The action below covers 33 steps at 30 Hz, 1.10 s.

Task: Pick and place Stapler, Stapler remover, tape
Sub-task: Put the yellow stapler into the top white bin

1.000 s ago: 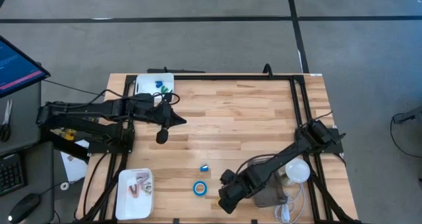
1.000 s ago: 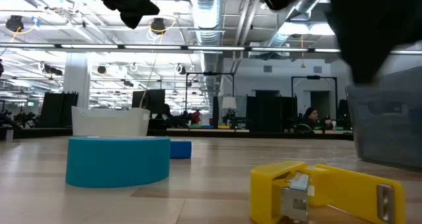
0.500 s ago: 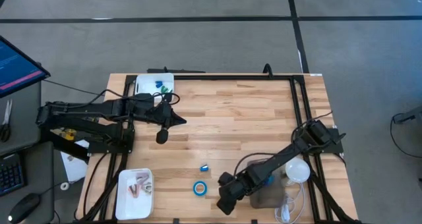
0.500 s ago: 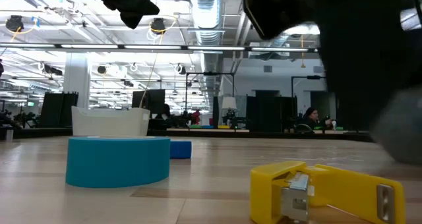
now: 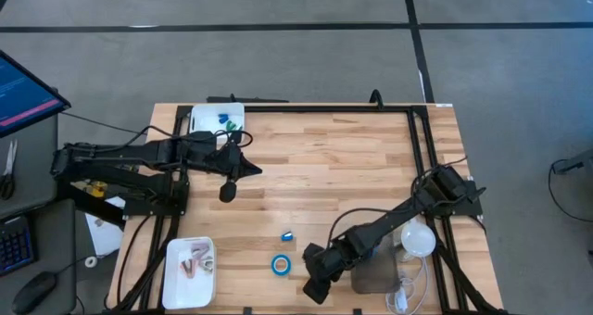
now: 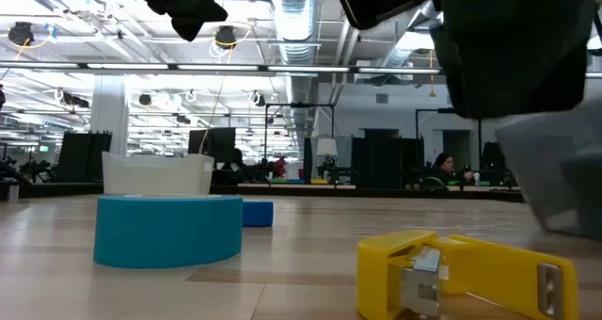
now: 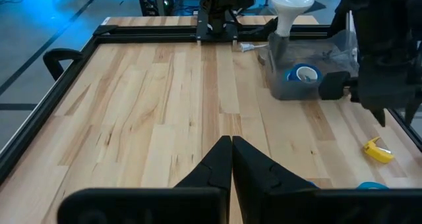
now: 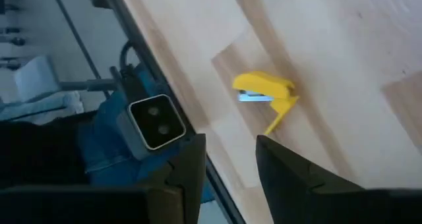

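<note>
Stapler: small, bright yellow plastic with a metal strip in its mouth, lying loose on the pale wood-plank bench at the near edge, right of centre. It also shows in the low view, jaw slightly agape.

Tape: one blue ring with a white core lies flat on the bench near the near edge, just left of the stapler's spot. A smaller blue piece sits a little farther in. Another blue roll rests inside a clear grey plastic bin by the bench's right edge.

Right gripper: hovering above the stapler, dark fingers parted with a clear gap, nothing between them, touching nothing.

Left gripper: hanging over the left half of the bench, well apart from the stapler, fingers pressed together and empty.

White trays: one at the far left corner, one at the near left corner.
</note>
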{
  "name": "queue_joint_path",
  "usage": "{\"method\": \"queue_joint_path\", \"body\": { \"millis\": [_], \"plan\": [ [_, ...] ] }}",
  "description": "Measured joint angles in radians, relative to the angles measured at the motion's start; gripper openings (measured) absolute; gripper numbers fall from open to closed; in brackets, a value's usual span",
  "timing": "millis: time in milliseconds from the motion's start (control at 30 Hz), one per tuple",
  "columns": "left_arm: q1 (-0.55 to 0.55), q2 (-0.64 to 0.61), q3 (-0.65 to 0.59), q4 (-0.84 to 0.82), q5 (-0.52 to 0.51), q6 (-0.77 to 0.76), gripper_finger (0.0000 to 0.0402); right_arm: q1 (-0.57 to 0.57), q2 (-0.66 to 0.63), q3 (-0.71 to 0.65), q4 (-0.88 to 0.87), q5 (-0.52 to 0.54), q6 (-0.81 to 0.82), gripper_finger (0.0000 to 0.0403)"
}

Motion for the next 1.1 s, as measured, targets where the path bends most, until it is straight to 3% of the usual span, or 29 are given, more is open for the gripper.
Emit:
{"method": "queue_joint_path", "body": {
  "millis": [300,600,933,1100],
  "plan": [
    [0.000,0.000,0.001,0.000,0.000,0.001,0.0004,-0.015,-0.016,0.125,-0.153,0.041,-0.181,0.0100],
    [0.000,0.000,0.001,0.000,0.000,0.002,0.0004,-0.040,-0.017,0.182,-0.176,0.063,-0.348,0.0072],
    [0.000,0.000,0.001,0.001,0.000,0.003,0.0004,-0.067,-0.015,0.197,-0.195,0.048,-0.352,0.0059],
    [0.000,0.000,0.001,0.001,0.000,0.003,0.0004,-0.060,-0.015,0.272,-0.269,0.103,-0.357,0.0059]
  ]
}}
